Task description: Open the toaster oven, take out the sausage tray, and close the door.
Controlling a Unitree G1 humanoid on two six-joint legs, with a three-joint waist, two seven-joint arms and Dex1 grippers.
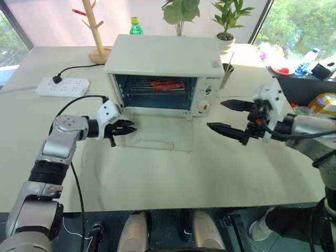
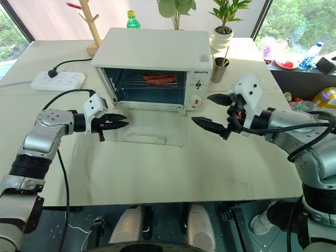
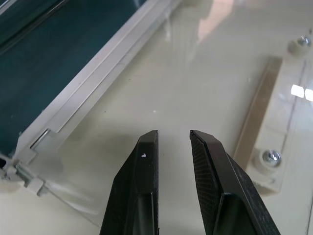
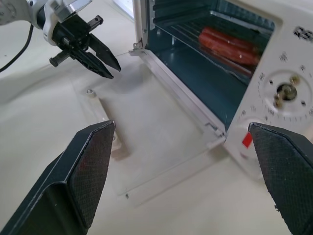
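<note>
The white toaster oven (image 1: 163, 55) stands at the middle back of the table. Its glass door (image 1: 157, 131) lies flat on the table, with the bar handle (image 1: 152, 143) towards me. Inside, red sausages (image 1: 166, 83) lie on the wire rack of the sausage tray (image 4: 195, 41). My left gripper (image 1: 132, 127) hovers low over the door's left edge, fingers a narrow gap apart with nothing between them. My right gripper (image 1: 215, 114) stands wide open and empty, to the right of the door and in front of the control knobs (image 1: 208, 90).
A white power strip (image 1: 63, 86) lies at the left, its cable plugged in. A wooden rack (image 1: 97, 31), a green bottle (image 1: 136, 26), potted plants (image 1: 227, 37) and a cup (image 1: 227, 73) stand behind and beside the oven. A cluttered side table (image 1: 310, 63) is at the right.
</note>
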